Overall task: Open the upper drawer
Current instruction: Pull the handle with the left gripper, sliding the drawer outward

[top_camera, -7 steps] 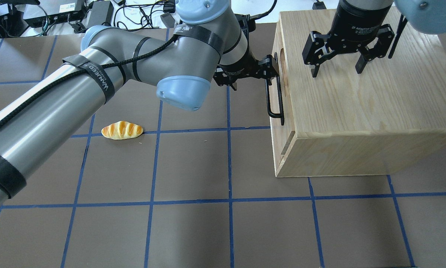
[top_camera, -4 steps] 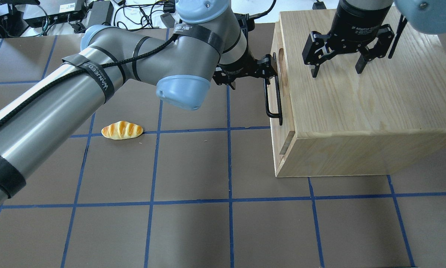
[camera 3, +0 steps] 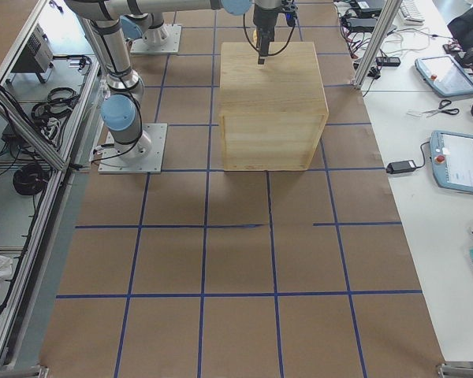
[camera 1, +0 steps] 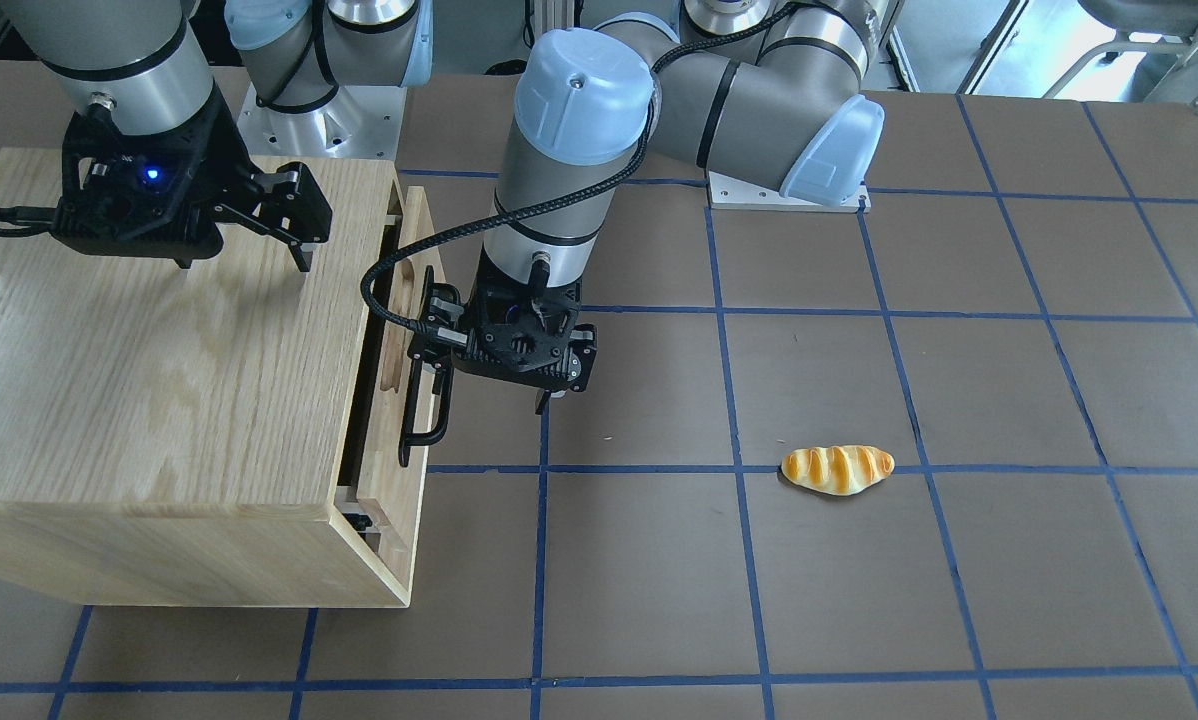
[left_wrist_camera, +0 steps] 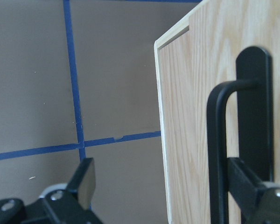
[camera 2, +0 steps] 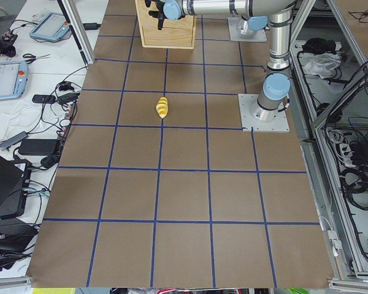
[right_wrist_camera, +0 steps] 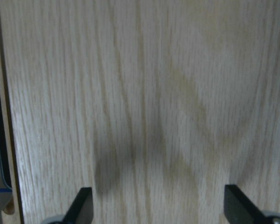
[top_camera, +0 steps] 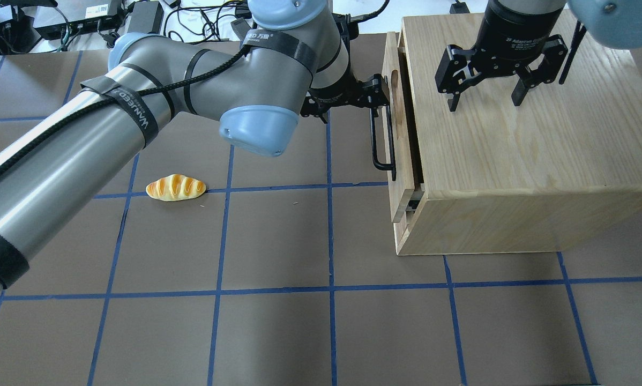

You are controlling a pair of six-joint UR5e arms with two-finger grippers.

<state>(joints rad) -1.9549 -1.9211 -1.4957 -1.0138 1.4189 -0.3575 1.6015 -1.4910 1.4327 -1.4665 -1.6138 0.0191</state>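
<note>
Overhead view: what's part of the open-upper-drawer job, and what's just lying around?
In the job:
upper drawer, partly out
its black handle
left gripper, jaws open, one hooked behind the handle
cabinet

Lying about:
bread roll
right gripper, open over the cabinet top

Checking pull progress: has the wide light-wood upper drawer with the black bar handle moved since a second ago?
Yes. In the overhead view the upper drawer has slid left, away from the fixed oak-grain cabinet body, opening a dark gap.
</note>
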